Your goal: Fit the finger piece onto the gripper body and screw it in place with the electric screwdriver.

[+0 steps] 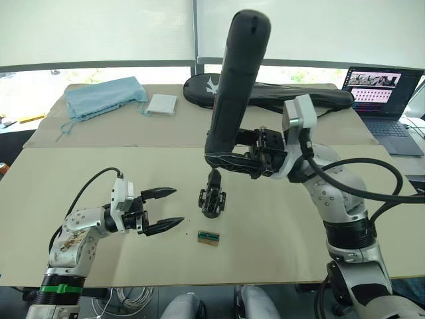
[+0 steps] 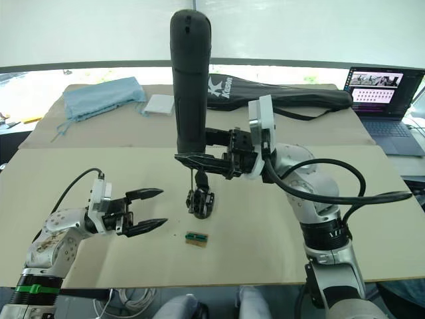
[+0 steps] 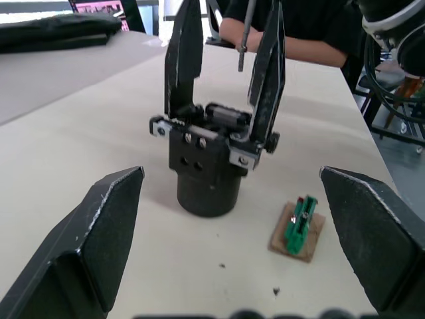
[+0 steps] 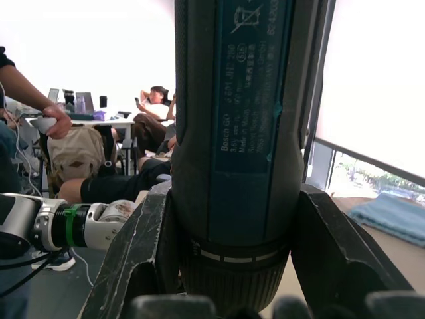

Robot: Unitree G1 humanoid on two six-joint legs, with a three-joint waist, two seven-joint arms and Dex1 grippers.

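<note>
The right claw [image 2: 199, 159] grips the thick black bluish-mottled electric screwdriver [image 2: 190, 80] upright, its thin metal bit pointing down just above the small black blocky gripper body [image 1: 212, 197] standing on the beige table [image 1: 80, 166]. The left claw [image 1: 166, 209] hangs open nearby, empty. A small green-and-tan flat block [image 1: 208, 238] lies beside the body.
</note>
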